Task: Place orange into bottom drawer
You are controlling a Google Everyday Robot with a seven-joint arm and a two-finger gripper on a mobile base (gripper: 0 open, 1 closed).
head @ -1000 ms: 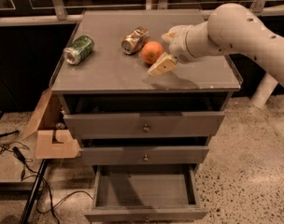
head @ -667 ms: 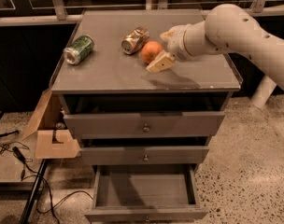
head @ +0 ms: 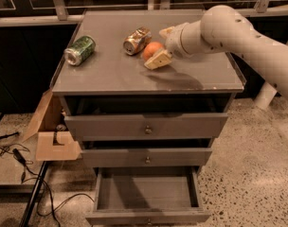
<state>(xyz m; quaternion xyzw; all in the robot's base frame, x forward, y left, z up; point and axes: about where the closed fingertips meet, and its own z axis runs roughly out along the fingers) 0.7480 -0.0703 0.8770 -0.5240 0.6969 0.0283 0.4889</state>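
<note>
The orange (head: 151, 50) lies on the grey cabinet top (head: 111, 72), next to a gold-brown dented can (head: 137, 40). My gripper (head: 162, 46) reaches in from the right, just above the top. Its fingers are open, one on the near side (head: 158, 60) and one on the far side of the orange, which sits partly between them. The orange rests on the top. The bottom drawer (head: 147, 216) is pulled out at floor level, and its tray shows nothing inside.
A green can (head: 80, 50) lies on its side at the top's left. The two upper drawers (head: 146, 126) are slightly ajar. An open cardboard box (head: 51, 136) leans against the cabinet's left side. Cables (head: 21, 164) run over the floor there.
My gripper has moved a little left and further onto the top, closing in around the orange. The orange and both cans have stayed put.
</note>
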